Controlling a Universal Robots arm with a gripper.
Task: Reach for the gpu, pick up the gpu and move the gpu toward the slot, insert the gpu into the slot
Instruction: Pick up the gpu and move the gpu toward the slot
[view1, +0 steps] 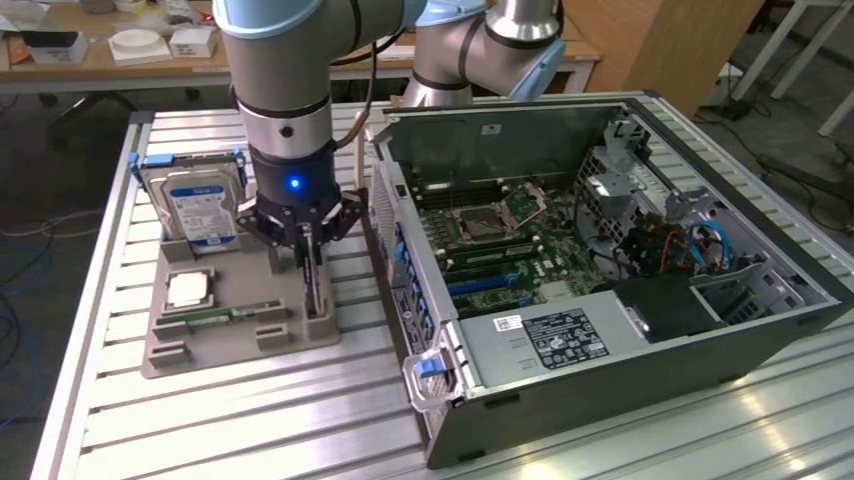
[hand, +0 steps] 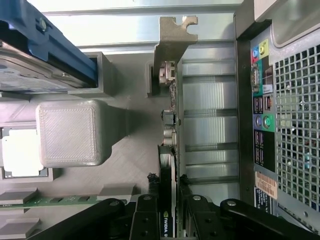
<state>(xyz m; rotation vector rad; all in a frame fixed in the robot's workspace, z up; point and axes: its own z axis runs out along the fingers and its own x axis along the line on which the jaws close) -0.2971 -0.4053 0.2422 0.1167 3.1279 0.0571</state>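
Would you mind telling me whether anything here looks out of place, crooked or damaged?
Nothing stands out. The graphics card stands straight on edge in the gray holder, with the gripper at its top edge. The hard drive sits upright, and the computer case lies open with no visible damage.

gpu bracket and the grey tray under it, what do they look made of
Gpu bracket: bare sheet metal by the look, thin and bent, with a dull silver sheen. Tray: probably 3D-printed plastic, matte grey, with fine layer lines on its raised block.
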